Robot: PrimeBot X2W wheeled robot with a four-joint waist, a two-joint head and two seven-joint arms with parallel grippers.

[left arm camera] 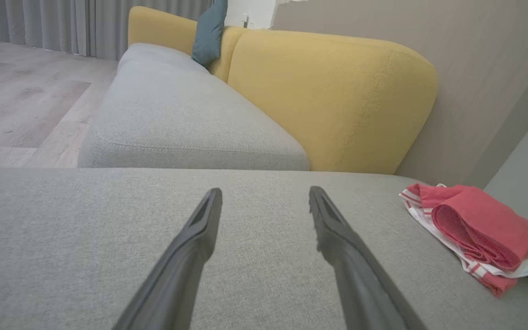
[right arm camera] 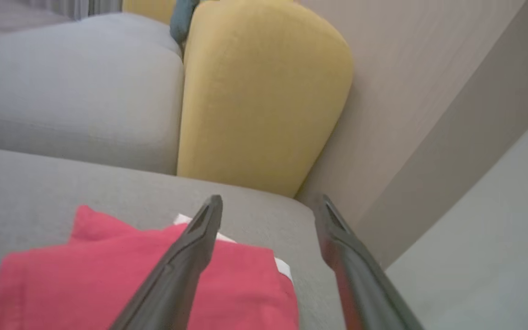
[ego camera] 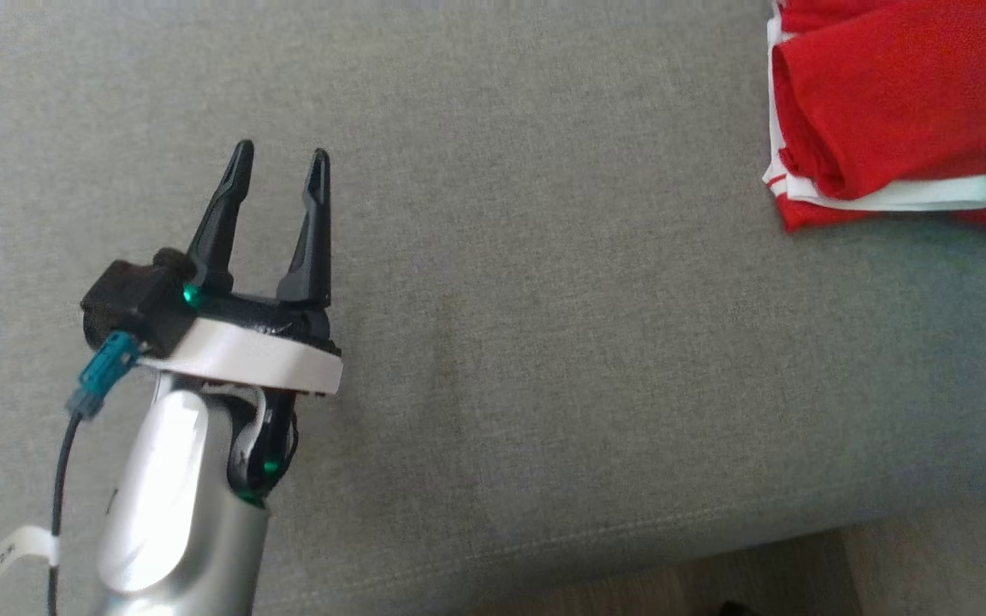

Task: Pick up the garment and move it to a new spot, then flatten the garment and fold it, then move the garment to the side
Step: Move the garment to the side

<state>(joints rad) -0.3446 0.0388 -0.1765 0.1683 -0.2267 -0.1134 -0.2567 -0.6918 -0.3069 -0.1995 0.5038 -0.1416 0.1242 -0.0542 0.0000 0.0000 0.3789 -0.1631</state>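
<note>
left hand (ego camera: 281, 156) and right hand (right arm camera: 268, 201) both stand wide open, holding nothing, above the grey fabric sofa seat (ego camera: 544, 342); the folded red garment with white trim (ego camera: 895, 94) lies near the seat's far right corner, beneath the right hand.

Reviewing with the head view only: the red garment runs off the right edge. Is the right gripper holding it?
Observer: No. In the right wrist view the right gripper has its fingers apart with nothing between them, close over the red garment.
Operator: What lies beyond the seat?
Observer: The left wrist view shows a yellow backrest, with a teal pillow leaning on it farther along.
</note>
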